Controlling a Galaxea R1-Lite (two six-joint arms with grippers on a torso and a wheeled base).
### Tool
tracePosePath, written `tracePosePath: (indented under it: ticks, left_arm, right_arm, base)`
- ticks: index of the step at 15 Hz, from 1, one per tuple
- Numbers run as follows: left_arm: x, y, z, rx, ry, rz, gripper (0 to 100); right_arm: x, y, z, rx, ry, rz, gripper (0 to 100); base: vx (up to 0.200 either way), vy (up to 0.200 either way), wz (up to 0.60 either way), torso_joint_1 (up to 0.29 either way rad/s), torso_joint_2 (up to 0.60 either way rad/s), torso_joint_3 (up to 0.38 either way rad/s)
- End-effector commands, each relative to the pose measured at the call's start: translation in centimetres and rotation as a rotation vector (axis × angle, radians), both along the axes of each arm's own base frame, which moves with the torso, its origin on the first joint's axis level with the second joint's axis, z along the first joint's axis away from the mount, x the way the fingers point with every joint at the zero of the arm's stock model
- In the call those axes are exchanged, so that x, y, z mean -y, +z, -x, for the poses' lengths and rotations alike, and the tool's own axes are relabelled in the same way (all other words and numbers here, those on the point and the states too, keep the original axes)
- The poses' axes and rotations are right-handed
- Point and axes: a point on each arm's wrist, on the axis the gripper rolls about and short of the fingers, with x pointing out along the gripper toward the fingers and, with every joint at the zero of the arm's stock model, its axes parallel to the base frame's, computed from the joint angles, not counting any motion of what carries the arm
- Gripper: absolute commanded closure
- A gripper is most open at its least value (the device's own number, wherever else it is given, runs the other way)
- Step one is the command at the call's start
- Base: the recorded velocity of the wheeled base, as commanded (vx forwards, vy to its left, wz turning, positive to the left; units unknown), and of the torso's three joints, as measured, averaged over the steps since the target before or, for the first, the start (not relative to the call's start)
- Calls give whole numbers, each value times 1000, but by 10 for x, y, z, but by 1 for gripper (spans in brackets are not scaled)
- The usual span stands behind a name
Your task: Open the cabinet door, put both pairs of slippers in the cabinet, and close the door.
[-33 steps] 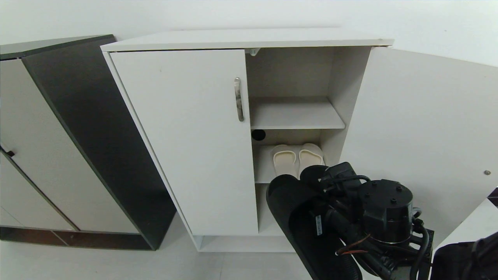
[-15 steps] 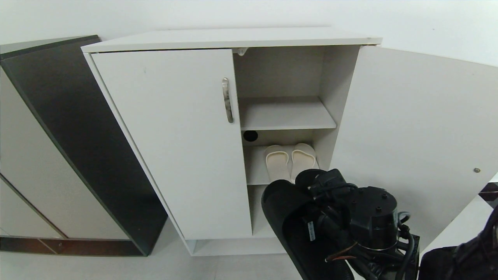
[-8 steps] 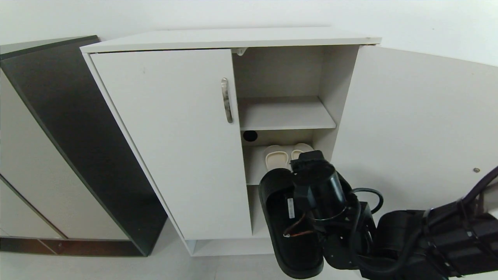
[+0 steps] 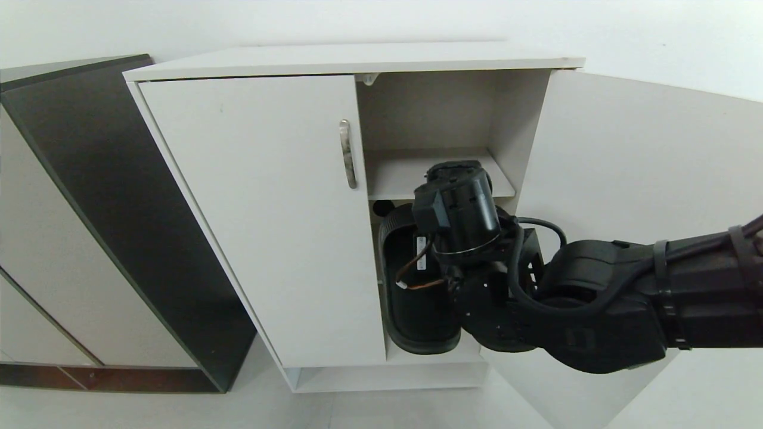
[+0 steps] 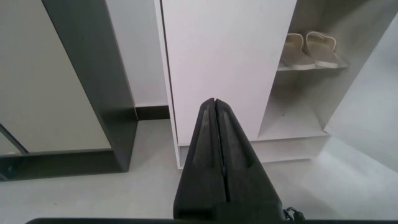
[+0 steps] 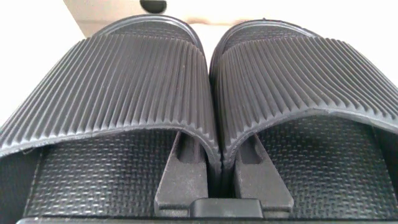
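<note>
head view: right arm [image 4: 596, 298] extended into cabinet [image 4: 256, 208], fingers [image 6: 177, 174] pinching black slippers [image 4: 417, 310].

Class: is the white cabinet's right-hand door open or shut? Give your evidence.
Open. The white right-hand cabinet door stands wide, exposing the inner shelf; the left door is shut.

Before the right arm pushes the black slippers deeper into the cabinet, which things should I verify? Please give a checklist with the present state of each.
1. Right door opened wide: ok.
2. Right tool shut on both black slippers, pinching their inner strap edges: ok.
3. Black slippers clear of the edge of the left door: cannot tell; they look very close.
4. Black slippers clear of the cream slippers inside: cannot tell; the right arm hides them in the head view.
5. Left tool shut, well back from the opening: ok.
</note>
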Motion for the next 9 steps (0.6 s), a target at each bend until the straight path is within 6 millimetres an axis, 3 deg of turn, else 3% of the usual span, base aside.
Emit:
tracePosePath:
  ticks: [1,4,9]
  left_arm:
    - [0,0,0,-1,3,-2,100]
    - [0,0,0,-1,3,3,100]
    - [0,0,0,-1,3,5,100]
  right_arm:
    - [-4,13,-4,28,-34,-13,100]
    - [-4,23,-4,44,-39,-26,100]
    - [5,18,1,31,-35,36,100]
  base:
    - [0,0,0,0,0,0]
    - [0,0,0,0,0,0]
    - [0,0,0,0,0,0]
